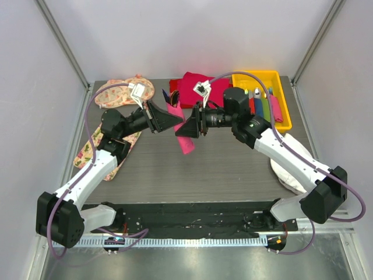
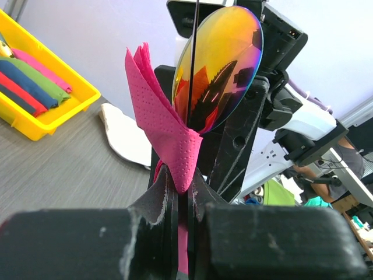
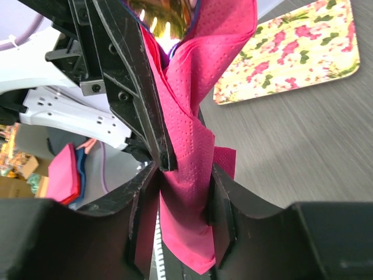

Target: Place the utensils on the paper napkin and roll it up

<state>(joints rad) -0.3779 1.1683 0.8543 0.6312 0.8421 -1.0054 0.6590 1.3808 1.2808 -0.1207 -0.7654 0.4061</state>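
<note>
My left gripper (image 2: pixel 180 186) is pinched tight on the paper napkin (image 2: pixel 166 134), up in mid-air over the table's middle w/ the shiny head of one of the utensils (image 2: pixel 218 64) poking out the top. My right gripper (image 3: pixel 183 181) sits astride the same pink twist, fingers half apart, can't tell if they press. I'd say the wrap's begun but loose, no tidy roll yet; grey wood-grain table (image 1: pixel 221 169) below, floral mats (image 1: pixel 116 93) left, red cloth pile (image 1: pixel 195 84) & yellow tray (image 1: pixel 256 74) at back, pale walls.
</note>
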